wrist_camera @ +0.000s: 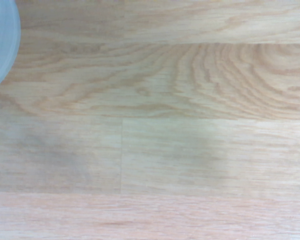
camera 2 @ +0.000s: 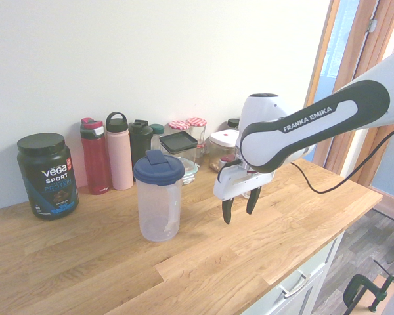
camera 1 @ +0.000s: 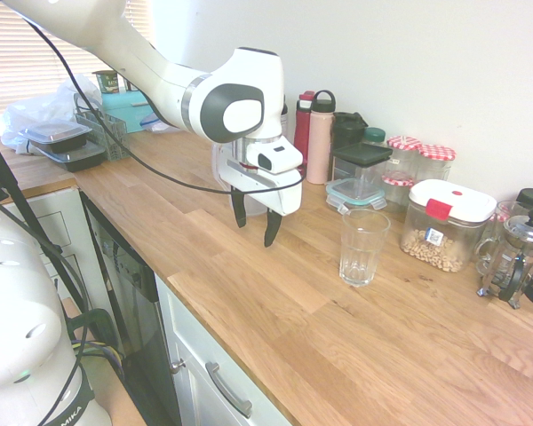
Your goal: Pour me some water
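A clear drinking glass [camera 1: 362, 247] stands empty on the wooden counter [camera 1: 275, 311]. A clear plastic shaker bottle with a dark blue lid [camera 2: 159, 197] stands upright left of the arm in the second exterior view; in the first exterior view it is mostly hidden behind the gripper. My gripper [camera 1: 254, 229] [camera 2: 239, 214] hangs a little above the counter between the bottle and the glass, fingers pointing down, open, holding nothing. The wrist view shows bare wood and a pale curved edge [wrist_camera: 0, 45] at one corner.
Along the wall stand a red bottle [camera 2: 95, 157], a pink bottle [camera 2: 119, 152], a black Vega tub [camera 2: 46, 176], jars with checked lids [camera 1: 419, 161], a lidded box of nuts [camera 1: 444, 224] and a French press [camera 1: 515, 257]. Food containers [camera 1: 67, 144] sit at the far end.
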Action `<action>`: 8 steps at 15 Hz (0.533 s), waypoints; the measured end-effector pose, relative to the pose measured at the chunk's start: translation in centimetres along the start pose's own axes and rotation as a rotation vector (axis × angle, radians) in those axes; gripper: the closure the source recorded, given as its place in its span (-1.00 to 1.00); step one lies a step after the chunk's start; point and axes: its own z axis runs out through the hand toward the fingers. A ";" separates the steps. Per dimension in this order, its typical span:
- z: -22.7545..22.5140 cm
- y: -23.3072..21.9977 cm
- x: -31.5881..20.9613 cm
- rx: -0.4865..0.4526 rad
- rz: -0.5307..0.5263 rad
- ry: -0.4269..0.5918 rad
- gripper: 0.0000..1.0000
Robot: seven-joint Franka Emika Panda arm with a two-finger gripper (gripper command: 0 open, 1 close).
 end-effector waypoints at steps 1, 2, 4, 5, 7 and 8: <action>0.1 0.0 0.0 -0.005 -0.002 0.000 -1.00; 0.3 0.0 0.1 -0.012 0.001 0.001 -1.00; -0.7 -0.3 -0.3 -0.019 0.023 0.003 -1.00; -2.2 -0.5 -1.1 -0.019 0.034 0.007 -1.00; -6.4 -0.5 -4.0 -0.003 0.035 0.020 -1.00; -8.2 -0.5 -5.9 -0.001 0.027 0.030 -1.00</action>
